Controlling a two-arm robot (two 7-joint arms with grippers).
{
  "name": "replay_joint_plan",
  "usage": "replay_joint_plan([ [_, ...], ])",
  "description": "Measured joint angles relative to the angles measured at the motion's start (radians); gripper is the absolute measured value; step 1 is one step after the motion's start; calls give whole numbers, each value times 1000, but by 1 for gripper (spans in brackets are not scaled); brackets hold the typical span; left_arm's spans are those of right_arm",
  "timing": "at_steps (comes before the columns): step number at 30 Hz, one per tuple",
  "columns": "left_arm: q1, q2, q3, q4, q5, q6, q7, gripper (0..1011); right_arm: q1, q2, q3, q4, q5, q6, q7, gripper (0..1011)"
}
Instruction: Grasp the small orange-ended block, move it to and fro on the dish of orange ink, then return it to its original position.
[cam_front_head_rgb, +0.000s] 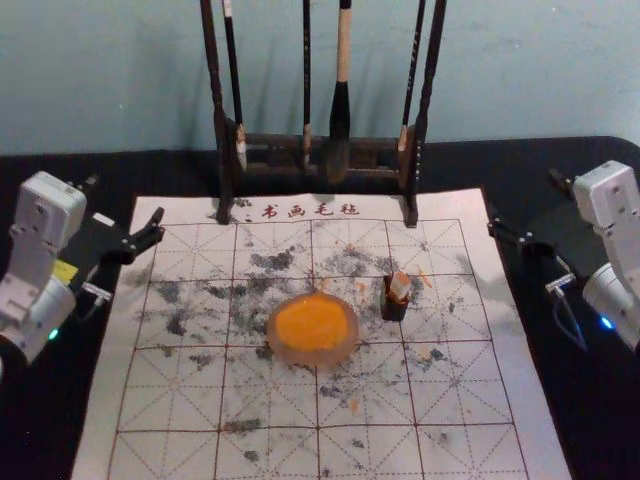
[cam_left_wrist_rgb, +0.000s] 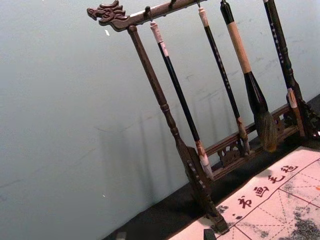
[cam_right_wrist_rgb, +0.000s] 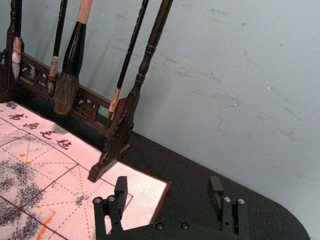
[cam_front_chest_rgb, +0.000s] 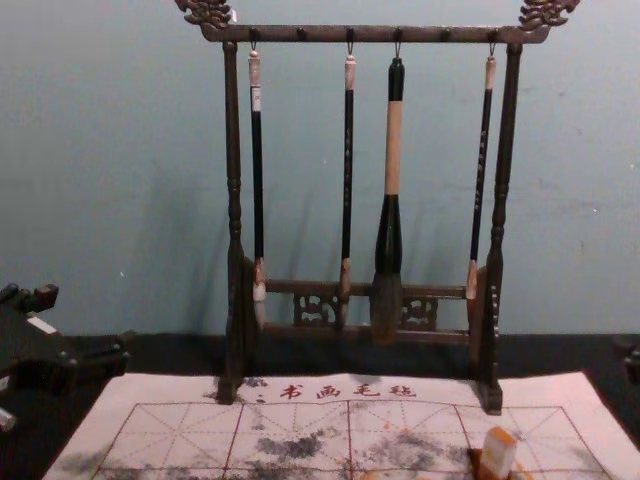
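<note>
The small orange-ended block (cam_front_head_rgb: 400, 284) stands, slightly tilted, in a small dark holder (cam_front_head_rgb: 393, 309) on the gridded sheet (cam_front_head_rgb: 470, 445), just right of the dish of orange ink (cam_front_head_rgb: 311, 358). The right hand (cam_front_head_rgb: 527, 203) is over the right side of the desk (cam_front_head_rgb: 60, 430); its wrist view shows the fingers (cam_right_wrist_rgb: 120, 191) spread wide with nothing between them. The block lies to this hand's left and nearer the robot, well apart from it. The left hand (cam_front_head_rgb: 125, 198), at the left, is likewise open and empty, farther from the block.
</note>
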Motion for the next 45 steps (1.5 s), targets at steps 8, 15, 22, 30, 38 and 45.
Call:
replay_joint_plan([
  [8, 0, 0, 0, 0, 0, 0, 0, 1001, 0, 0, 0, 0, 0, 0, 0, 1002],
  [15, 0, 0, 0, 0, 0, 0, 0, 1001, -53, 16, 17, -50, 20, 12, 36, 1000],
  [22, 0, 0, 0, 0, 0, 0, 0, 1001, -166, 56, 20, -154, 69, 59, 116, 1000],
  [30, 0, 0, 0, 0, 0, 0, 0, 1001, -229, 65, -8, -215, 88, 84, 200, 1000],
  [38, 0, 0, 0, 0, 0, 0, 0, 1001, -209, 0, -19, -207, 86, 94, 219, 1000],
  [45, 0, 0, 0, 0, 0, 0, 0, 1001, -154, -77, -25, -152, 72, 113, 221, 1000],
])
